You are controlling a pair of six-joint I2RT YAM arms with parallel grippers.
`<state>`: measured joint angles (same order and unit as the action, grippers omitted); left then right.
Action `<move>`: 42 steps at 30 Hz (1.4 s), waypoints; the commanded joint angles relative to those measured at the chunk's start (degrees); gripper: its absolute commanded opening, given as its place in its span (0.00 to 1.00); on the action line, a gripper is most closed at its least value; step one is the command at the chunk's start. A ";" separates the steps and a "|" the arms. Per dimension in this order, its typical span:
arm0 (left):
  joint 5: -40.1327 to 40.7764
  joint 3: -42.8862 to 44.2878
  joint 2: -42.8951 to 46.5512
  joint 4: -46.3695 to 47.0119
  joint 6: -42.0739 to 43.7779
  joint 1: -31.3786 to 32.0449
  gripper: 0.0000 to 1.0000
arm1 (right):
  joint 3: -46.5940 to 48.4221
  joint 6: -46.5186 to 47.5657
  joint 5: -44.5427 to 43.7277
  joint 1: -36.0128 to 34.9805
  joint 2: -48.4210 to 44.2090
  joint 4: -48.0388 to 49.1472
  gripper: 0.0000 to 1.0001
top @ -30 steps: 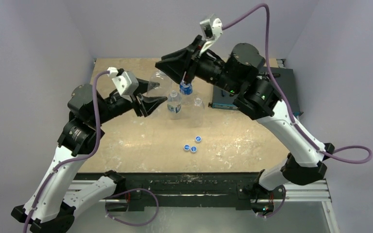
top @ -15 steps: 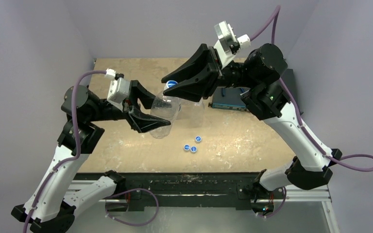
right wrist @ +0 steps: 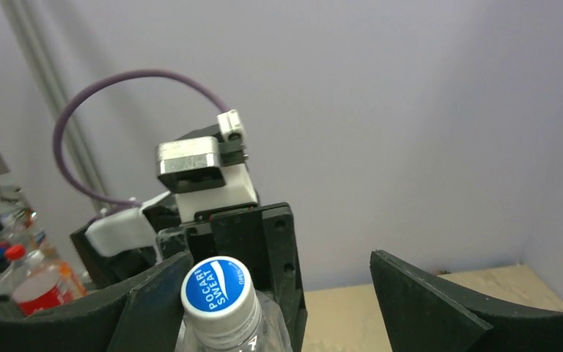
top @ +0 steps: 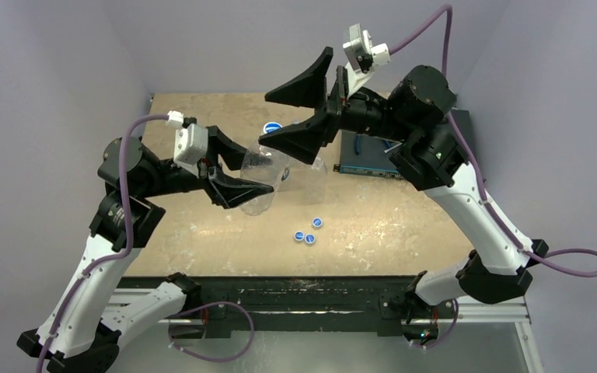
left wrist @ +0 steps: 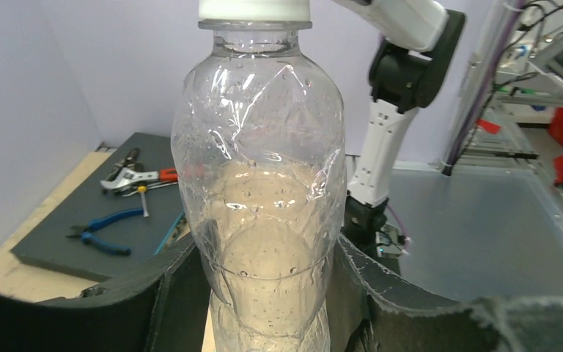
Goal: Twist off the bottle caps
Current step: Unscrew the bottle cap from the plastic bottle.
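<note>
My left gripper is shut on a clear, crinkled, unlabelled bottle, held tilted above the table. In the left wrist view the bottle fills the gap between the black fingers. Its blue-topped cap sits on the neck. In the right wrist view the cap lies close to the left finger, apart from the other one. My right gripper stands open around it. Three loose blue caps lie on the table.
Another clear bottle with no cap stands just behind the held one. A blue box lies under the right arm. A dark mat at the back right carries pliers and a wrench.
My left gripper shifted the bottle and tilted it. My right gripper closed on its cap, and its jaws have now swung wide open.
</note>
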<state>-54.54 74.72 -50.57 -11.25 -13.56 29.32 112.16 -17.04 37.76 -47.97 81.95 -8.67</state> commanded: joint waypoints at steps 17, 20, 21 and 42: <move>26.88 -0.31 1.02 -4.00 19.35 0.39 0.00 | 16.14 2.13 -45.76 -11.80 7.46 -15.62 0.96; 26.98 -0.57 1.32 -4.20 19.68 0.43 0.00 | 16.39 0.72 -45.01 -11.80 8.33 -15.00 0.94; 27.17 -0.66 1.40 -4.27 19.94 0.42 0.00 | 16.60 0.13 -44.78 -11.80 8.68 -15.10 0.93; 28.50 -1.51 1.76 -4.43 20.26 0.36 0.00 | 10.10 -4.82 -39.99 -11.80 5.47 -10.53 0.51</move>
<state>-26.76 73.21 -49.15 -17.28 5.72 29.43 122.69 -20.78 -3.36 -59.61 88.23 -21.02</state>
